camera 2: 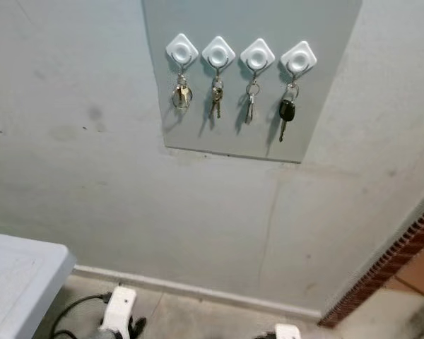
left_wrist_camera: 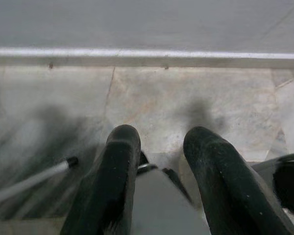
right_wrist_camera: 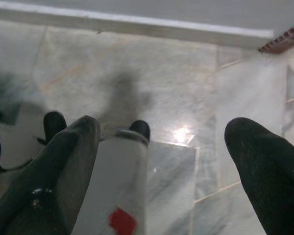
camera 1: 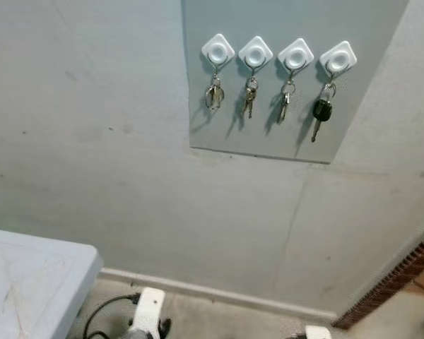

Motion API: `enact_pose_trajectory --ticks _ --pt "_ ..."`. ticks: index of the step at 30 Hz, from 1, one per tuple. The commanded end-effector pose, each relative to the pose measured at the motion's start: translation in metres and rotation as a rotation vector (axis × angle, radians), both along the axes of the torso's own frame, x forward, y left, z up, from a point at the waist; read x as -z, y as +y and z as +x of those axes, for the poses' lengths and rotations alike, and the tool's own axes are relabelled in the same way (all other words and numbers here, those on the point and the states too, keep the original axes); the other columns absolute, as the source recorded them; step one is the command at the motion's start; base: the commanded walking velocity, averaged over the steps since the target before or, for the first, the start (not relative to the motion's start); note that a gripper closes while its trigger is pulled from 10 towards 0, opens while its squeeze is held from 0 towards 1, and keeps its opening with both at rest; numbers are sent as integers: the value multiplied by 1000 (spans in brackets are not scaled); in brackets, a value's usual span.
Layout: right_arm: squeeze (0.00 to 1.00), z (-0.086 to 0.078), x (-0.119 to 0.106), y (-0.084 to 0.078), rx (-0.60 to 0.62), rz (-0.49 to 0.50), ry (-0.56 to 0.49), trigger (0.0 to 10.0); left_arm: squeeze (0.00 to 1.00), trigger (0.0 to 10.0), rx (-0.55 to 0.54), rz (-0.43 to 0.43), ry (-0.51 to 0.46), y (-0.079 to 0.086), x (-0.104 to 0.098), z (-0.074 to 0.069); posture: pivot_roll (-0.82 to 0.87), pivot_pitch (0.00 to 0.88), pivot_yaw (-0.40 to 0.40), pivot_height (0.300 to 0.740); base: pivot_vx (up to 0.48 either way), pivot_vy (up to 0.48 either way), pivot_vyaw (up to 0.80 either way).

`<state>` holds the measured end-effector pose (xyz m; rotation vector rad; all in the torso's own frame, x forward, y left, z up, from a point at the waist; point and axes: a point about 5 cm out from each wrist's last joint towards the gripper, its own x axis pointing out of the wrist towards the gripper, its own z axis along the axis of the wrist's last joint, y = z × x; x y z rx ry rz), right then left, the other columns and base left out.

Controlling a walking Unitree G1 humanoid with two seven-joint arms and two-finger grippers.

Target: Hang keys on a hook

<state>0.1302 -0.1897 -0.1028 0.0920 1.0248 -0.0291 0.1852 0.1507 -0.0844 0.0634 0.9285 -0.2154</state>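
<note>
Four white diamond-shaped hooks [camera 1: 256,51] sit in a row on a grey panel [camera 1: 268,138] on the wall. A set of keys hangs from each: a small bunch [camera 1: 214,95] on the leftmost, two more sets [camera 1: 249,100] [camera 1: 285,104] in the middle, and a black-headed key [camera 1: 321,111] on the rightmost. My left gripper [left_wrist_camera: 161,139] hangs low, pointing at the tiled floor, open and empty. My right gripper [right_wrist_camera: 166,129] also hangs over the floor, its fingers [right_wrist_camera: 71,152] wide open with nothing held.
A pale table corner [camera 1: 35,282] juts in at the lower left. A white baseboard [camera 1: 219,293] runs along the wall's foot, and a brick strip [camera 1: 399,279] edges the right. A black cable [camera 1: 102,311] loops from the white part of my left arm.
</note>
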Motion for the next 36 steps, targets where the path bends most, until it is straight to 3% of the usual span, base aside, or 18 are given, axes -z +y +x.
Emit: enact_pose_trajectory --ticks 1,29,36 --pt "0 3 0 6 2 20 -10 10000 0 10000 -3 15 19 6 2 -4 87 0 19 740 0 -386 0" --pt "0 6 -1 4 38 28 -19 10000 0 10000 -18 16 26 5 2 -3 77 0 23 740 0 -391 0" --pt "0 7 -2 4 43 31 -21 10000 0 10000 -36 12 30 6 2 -3 73 0 25 740 0 -39 0"
